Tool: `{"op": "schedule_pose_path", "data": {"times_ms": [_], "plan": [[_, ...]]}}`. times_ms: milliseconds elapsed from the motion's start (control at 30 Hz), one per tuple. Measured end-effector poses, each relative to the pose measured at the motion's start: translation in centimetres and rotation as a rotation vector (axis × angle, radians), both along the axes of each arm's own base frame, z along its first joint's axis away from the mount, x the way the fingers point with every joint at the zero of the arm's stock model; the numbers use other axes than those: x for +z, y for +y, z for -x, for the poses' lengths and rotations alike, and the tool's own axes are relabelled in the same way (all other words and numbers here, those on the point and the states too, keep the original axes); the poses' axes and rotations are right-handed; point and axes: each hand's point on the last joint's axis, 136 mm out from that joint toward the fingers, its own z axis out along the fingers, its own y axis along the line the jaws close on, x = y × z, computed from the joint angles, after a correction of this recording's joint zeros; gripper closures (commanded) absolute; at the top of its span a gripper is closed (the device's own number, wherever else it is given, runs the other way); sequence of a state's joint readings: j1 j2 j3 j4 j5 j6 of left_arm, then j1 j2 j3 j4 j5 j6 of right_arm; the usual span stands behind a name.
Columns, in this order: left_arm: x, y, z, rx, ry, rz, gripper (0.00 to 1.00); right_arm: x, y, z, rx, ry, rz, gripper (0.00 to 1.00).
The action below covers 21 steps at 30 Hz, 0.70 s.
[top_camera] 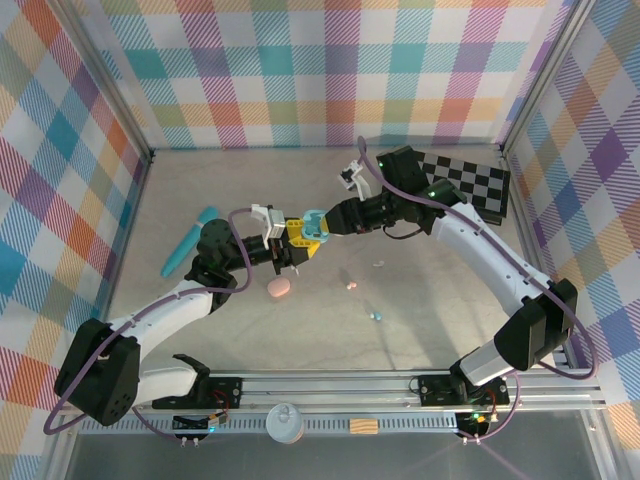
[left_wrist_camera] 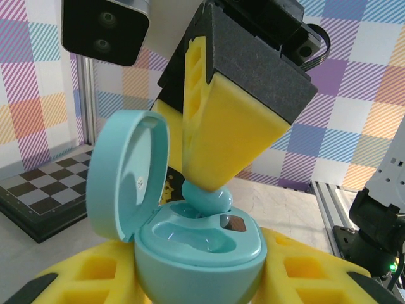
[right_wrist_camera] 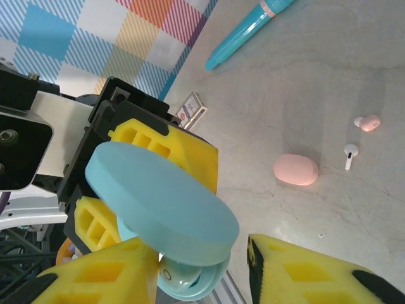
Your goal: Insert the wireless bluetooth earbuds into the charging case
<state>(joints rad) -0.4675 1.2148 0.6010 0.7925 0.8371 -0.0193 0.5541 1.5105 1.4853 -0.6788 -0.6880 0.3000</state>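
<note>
Left arm (top_camera: 175, 305) from its 7 o'clock base to centre, left gripper (top_camera: 285, 245) pointing to 3 o'clock, clamped on the charging case (top_camera: 313, 221), right arm (top_camera: 490, 250) arched from 5 o'clock, right gripper (top_camera: 326, 227) pointing to 9 o'clock, jaws parted.

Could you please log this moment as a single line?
left gripper: shut on open charging case | right gripper: tips at blue earbud on case, grip unclear | step: earbud insertion

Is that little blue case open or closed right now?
Open. The teal charging case has its lid swung up on the hinge, and an earbud rests at one uncovered pocket.
</note>
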Motion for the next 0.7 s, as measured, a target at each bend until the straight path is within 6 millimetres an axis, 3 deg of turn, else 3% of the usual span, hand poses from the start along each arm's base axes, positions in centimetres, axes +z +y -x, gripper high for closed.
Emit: {"op": "schedule_pose_path", "data": {"times_ms": [333,700], "plan": [[0.4,0.0,0.2,-0.009,-0.018,0.01,0.68,-0.2,-0.2,-0.2,-0.014,0.0,0.016,0.37],[0.5,0.0,0.2,-0.01,-0.014,0.014,0.68,1.4,-1.0,0.6,-0.029,-0.055,-0.002,0.34]]}}
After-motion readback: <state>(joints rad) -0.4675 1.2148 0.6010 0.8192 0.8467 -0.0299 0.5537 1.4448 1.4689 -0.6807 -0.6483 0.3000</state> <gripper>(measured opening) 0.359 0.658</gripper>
